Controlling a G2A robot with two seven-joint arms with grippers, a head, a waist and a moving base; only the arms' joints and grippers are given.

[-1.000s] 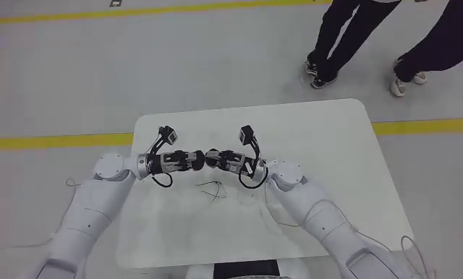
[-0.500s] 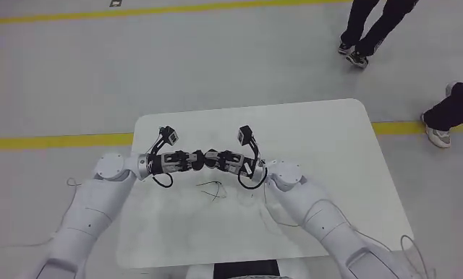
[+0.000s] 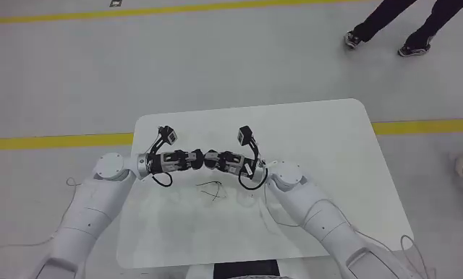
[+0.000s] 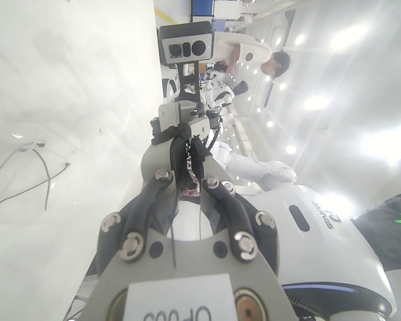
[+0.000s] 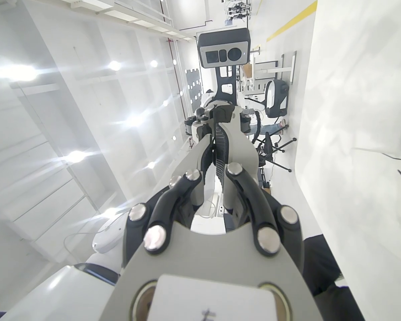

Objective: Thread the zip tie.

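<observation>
Zip tie (image 4: 172, 238) clamped in left gripper (image 3: 197, 160), fingers (image 4: 177, 155) clenched on it, tail trailing toward wrist. Right gripper (image 3: 216, 160) meets it tip to tip, fingers (image 5: 236, 138) pressed together, contents unclear; probably aligning tail with head above worktop (image 3: 325, 170). Spare ties (image 3: 212, 190) lie loose on white worktop below. Grey floor (image 3: 217, 62), yellow line (image 3: 419, 126) beyond.

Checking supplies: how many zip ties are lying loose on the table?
3 loose zip ties, crossing in one small pile on the table close to the robot. Another thin strand hangs in the left gripper; more may be hidden from view.
</observation>
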